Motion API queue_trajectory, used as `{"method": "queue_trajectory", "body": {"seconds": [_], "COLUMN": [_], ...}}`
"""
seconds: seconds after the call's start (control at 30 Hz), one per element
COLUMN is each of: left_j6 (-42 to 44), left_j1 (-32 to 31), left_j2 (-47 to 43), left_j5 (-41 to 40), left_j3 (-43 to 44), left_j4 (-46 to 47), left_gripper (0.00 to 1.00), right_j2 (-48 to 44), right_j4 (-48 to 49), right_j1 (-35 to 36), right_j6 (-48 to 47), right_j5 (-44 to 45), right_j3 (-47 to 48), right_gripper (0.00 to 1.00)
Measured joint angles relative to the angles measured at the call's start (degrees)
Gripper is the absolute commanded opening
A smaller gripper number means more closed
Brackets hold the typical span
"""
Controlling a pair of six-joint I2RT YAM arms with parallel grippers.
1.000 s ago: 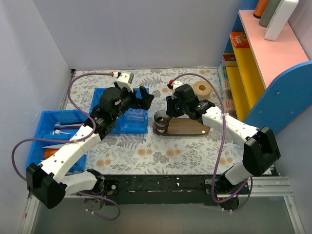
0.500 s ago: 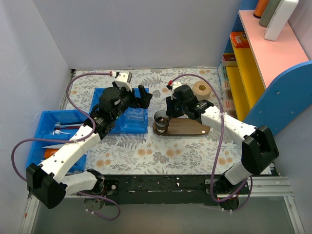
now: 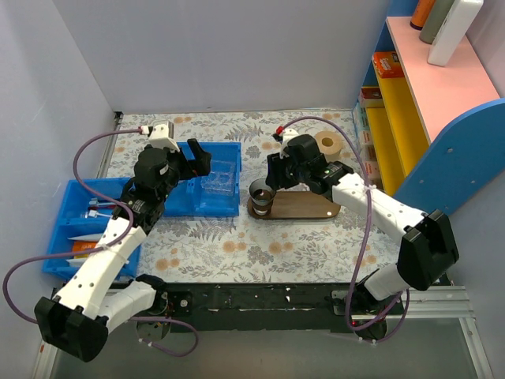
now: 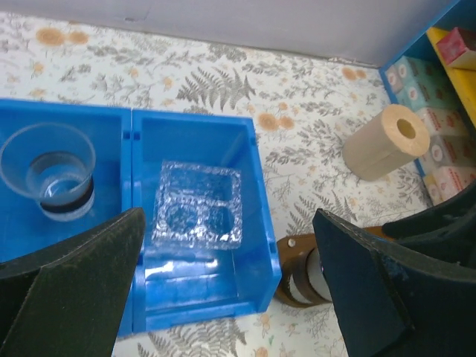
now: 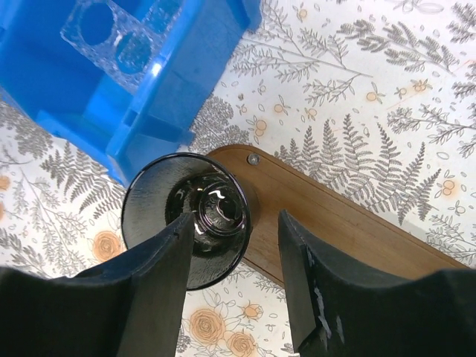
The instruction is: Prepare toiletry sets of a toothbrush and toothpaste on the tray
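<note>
Right gripper (image 5: 234, 223) spread open, fingers above the rim of a dark cup (image 5: 201, 216) on the tray (image 5: 335, 216) at its left end, mid-worktop, left gripper (image 4: 227, 238) agape above blue bins (image 4: 190, 268) toward the far-left corner, toothpaste not discernible, tray's right end in view

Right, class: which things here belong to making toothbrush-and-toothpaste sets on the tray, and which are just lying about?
Job: tray, dark cup on it, apparent toothbrushes in the left bin.
Lying about: paper roll, clear cup, clear organiser, shelf boxes.
</note>
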Motion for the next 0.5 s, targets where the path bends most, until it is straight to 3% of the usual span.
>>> {"method": "queue_trajectory", "body": {"seconds": [0.07,0.13,0.27,0.5], "left_j6": [-1.0,-1.8,-2.7,-1.6], "left_j1": [0.3,0.3,-0.2,-9.8], "left_j2": [-1.4,-1.7,0.3,9.4], "left_j5": [-0.1,0.0,-0.4,-4.1], "left_j3": [-1.1,-1.4,-1.3,1.9], "left_j4": [-2.0,-4.6,-9.4,-13.0], "left_gripper": [0.97,0.89,0.86,0.81], "right_j2": [-1.5,-3.2,-7.3,-15.2], "right_j4": [0.0,0.0,0.2,0.2], "right_j1": [-0.5,-0.9,-1.8,-3.6], "right_j6": [0.0,0.0,0.1,0.5], "right_j5": [-0.6,-0.8,-0.8,-0.5], "right_j3": [0.0,0.0,0.0,-0.9], "right_gripper": [0.57,0.57,0.58,0.58]}}
